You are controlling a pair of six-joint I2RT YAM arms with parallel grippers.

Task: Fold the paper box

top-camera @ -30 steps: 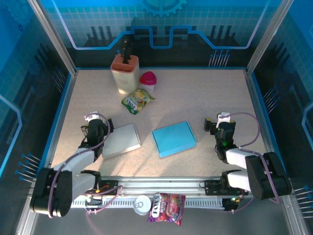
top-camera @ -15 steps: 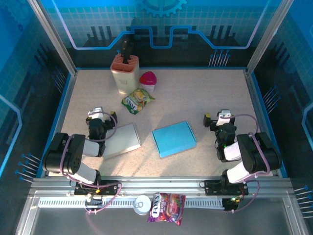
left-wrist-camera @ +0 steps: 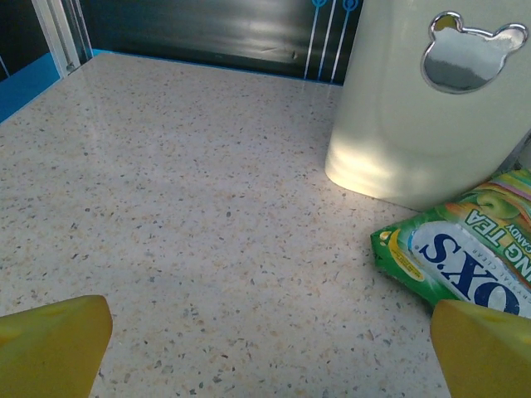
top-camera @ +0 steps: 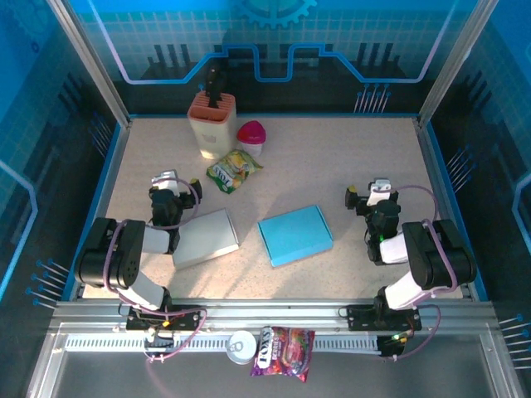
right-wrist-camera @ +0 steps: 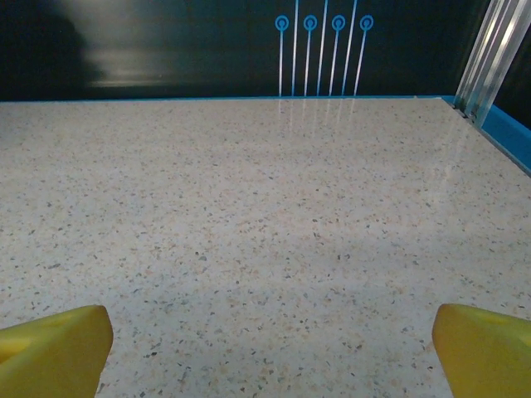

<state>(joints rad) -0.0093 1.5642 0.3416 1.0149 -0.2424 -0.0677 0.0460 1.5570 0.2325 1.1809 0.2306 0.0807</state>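
A flat blue paper box [top-camera: 294, 235] lies closed at the middle of the table, with a flat grey box [top-camera: 205, 238] just left of it. My left gripper [top-camera: 174, 187] hovers low beyond the grey box's far left corner, open, touching neither box. Its yellow fingertips [left-wrist-camera: 51, 344] frame bare table, and that gripper [left-wrist-camera: 279, 344] holds nothing. My right gripper [top-camera: 372, 197] is right of the blue box, apart from it and open. Bare speckled table lies between its yellow fingertips [right-wrist-camera: 485, 348], and the right gripper [right-wrist-camera: 274, 344] is empty.
A cream holder [top-camera: 212, 124] [left-wrist-camera: 427, 99], a pink-lidded cup [top-camera: 251, 135] and a green candy bag [top-camera: 233, 170] [left-wrist-camera: 465, 249] stand at the back left. A tin [top-camera: 241, 346] and a purple snack bag [top-camera: 284, 350] lie on the front rail. Blue walls [top-camera: 431, 157] border the table.
Both arms have swung forward at their elbows, and both grippers have shifted slightly farther up the table. Both stay open and the boxes have not moved.
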